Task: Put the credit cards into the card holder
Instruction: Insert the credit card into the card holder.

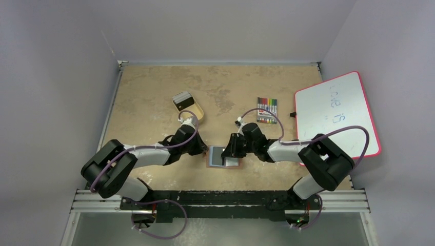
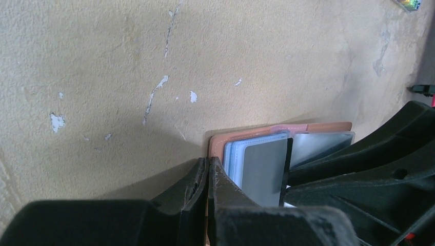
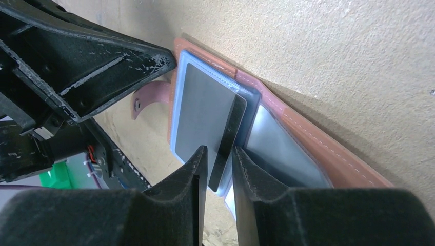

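The brown card holder (image 1: 216, 158) lies open on the table between my two grippers, blue-grey pockets up. My right gripper (image 1: 232, 148) is part open over the black stripe of a dark grey credit card. The right wrist view shows its parted fingertips (image 3: 219, 149) over the card's black stripe and the holder's brown rim (image 3: 308, 138). This dark grey card (image 3: 200, 107) lies flat in the left pocket. My left gripper (image 1: 204, 148) is shut, its tips (image 2: 208, 163) resting at the holder's left edge (image 2: 225, 141). More cards (image 1: 183, 104) lie in the tan tray.
A tan oval tray (image 1: 197, 114) stands behind the left gripper. A pack of coloured markers (image 1: 267, 109) lies at the back right. A whiteboard with a red frame (image 1: 336, 115) leans over the table's right edge.
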Available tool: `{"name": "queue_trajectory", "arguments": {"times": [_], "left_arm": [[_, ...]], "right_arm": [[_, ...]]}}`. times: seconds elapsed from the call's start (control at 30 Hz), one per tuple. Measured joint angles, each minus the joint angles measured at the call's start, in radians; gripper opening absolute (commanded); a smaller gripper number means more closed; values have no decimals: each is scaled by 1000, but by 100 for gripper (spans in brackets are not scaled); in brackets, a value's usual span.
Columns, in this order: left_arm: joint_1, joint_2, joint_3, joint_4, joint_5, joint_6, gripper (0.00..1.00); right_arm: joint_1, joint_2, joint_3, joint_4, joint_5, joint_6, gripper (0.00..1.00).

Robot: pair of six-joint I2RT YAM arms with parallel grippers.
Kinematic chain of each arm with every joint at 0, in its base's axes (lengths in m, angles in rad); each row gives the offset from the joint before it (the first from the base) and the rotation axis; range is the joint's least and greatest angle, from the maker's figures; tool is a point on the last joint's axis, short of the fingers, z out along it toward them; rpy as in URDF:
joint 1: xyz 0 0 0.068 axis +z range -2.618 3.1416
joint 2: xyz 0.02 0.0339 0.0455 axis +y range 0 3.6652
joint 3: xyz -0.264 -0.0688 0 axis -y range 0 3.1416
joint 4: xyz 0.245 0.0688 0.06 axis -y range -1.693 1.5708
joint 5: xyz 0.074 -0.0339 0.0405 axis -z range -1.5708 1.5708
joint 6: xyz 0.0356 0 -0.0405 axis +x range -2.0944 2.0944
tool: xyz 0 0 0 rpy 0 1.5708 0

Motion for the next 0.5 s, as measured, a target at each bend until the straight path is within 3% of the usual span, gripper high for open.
{"name": "queue_trajectory", "arguments": {"times": [0.23,0.5], "left_arm": [[0,12,14,-6,-3,6,0],[-2,-34,55,-140,-55,29,29]], "right_arm": [[0,20,18,3,-1,-32,26],[0,-1,26,-32,32,-45,27]]}}
